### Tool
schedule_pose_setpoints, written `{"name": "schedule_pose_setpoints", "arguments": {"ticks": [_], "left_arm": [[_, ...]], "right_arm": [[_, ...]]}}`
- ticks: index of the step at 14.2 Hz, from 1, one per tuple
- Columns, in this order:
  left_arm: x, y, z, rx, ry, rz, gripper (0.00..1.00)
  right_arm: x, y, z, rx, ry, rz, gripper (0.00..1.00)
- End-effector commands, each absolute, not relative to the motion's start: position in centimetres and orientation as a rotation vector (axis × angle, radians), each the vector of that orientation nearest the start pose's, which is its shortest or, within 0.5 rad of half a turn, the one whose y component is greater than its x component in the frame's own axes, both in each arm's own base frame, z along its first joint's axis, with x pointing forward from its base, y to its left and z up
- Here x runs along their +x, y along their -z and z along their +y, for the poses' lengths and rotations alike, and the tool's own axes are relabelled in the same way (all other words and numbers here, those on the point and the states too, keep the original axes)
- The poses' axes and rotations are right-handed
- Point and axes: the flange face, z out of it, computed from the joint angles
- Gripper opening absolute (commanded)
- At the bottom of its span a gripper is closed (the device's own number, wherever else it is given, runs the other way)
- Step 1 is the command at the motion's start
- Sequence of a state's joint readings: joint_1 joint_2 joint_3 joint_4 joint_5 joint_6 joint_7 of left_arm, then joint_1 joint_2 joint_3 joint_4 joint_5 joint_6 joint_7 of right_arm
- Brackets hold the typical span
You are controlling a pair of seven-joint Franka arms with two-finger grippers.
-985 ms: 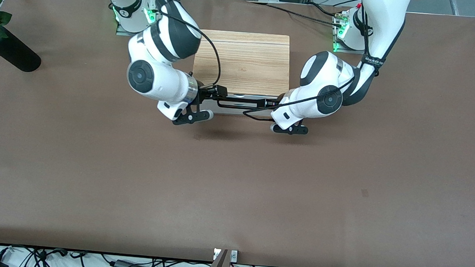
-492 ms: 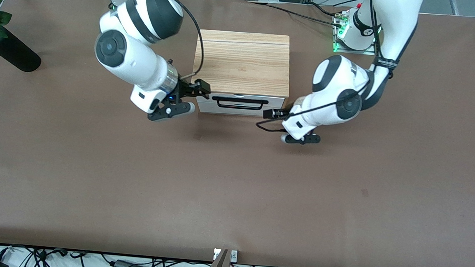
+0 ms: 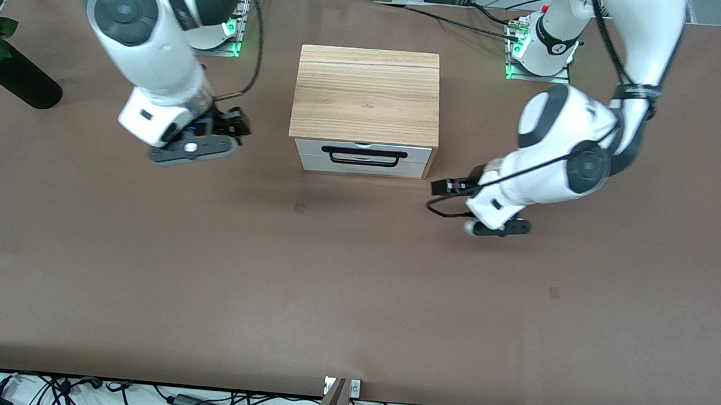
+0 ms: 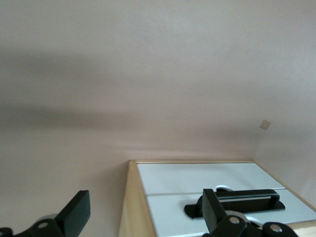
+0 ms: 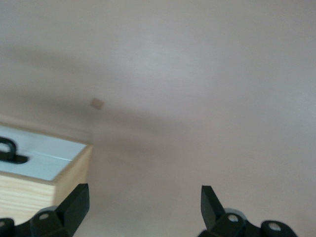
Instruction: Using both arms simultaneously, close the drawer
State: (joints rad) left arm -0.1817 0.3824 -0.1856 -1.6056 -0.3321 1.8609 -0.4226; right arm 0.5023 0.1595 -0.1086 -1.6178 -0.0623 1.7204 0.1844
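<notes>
- White drawer (image 3: 363, 157) front sits flush in the light-wood cabinet (image 3: 367, 95); no gap and no wood floor showing, so I judge the closing push done.
- What looks left: only getting both arms clear. Both are already off the cabinet; nothing touches the front panel.
- Left gripper (image 3: 455, 186) hangs over bare counter (image 3: 354, 302), just off the cabinet's corner toward the left arm's end. Its fingers (image 4: 74, 213) are spread wide and empty; in the left wrist view the drawer front and handle (image 4: 234, 202) lie ahead of the fingertips, apart from them.
- Right gripper (image 3: 235, 123) is over the counter beside the cabinet toward the right arm's end, well apart from it. Its fingers (image 5: 74, 205) are spread too, holding nothing; the right wrist view catches only the cabinet's corner (image 5: 47, 170) off to one side of the fingertips.
- Drawer location: upper front of the cabinet, mid-counter between the two arm bases.
- Orientation: front panel faces the front camera. Long axis of panel and black bar handle (image 3: 363, 157) runs horizontal, from one arm's end of the counter toward the other; slide axis is square to that.
</notes>
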Motion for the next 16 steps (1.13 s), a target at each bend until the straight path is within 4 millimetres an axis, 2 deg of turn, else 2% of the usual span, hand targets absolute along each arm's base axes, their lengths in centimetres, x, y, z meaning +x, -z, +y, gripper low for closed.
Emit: {"name": "schedule_pose_setpoints", "arguments": {"ticks": [1, 3, 4, 5, 6, 8, 10, 12, 15, 16], "left_arm": [[60.5, -44.4, -21.1, -3.337, -0.432, -0.315, 1.00], [59.6, -46.4, -19.3, -3.311, -0.478, -0.324, 1.00], [59.2, -47.6, -18.1, -3.291, -0.474, -0.337, 1.00], [59.0, -49.1, -16.6, -3.264, -0.438, -0.342, 1.00], [58.5, -50.5, -15.9, -3.228, -0.417, -0.314, 1.00], [58.2, -53.4, -14.9, -3.170, -0.386, -0.285, 1.00], [58.1, -55.4, -14.1, -3.117, -0.372, -0.278, 1.00], [58.6, -55.9, -11.4, -3.110, -0.368, -0.344, 1.00], [59.0, -56.2, -8.2, -3.107, -0.363, -0.447, 1.00], [59.0, -56.2, -7.9, -3.105, -0.359, -0.452, 1.00]], "right_arm": [[58.1, -55.1, 17.1, -3.247, -0.031, -0.191, 1.00], [58.7, -56.1, 12.4, -3.230, -0.078, -0.090, 1.00], [58.4, -57.8, 11.1, -3.195, -0.066, -0.121, 1.00], [58.1, -58.5, 7.7, -3.168, -0.072, -0.115, 1.00], [57.9, -58.2, 4.2, -3.133, -0.086, -0.123, 1.00], [57.8, -58.3, 0.6, -3.103, -0.089, -0.262, 1.00], [57.3, -58.5, -2.2, -3.096, -0.097, -0.226, 1.00], [56.1, -58.8, -1.5, -3.088, -0.100, -0.216, 1.00], [54.3, -58.6, -0.3, -3.101, -0.084, -0.051, 1.00], [54.2, -58.5, -0.4, -3.099, -0.088, -0.051, 1.00]]}}
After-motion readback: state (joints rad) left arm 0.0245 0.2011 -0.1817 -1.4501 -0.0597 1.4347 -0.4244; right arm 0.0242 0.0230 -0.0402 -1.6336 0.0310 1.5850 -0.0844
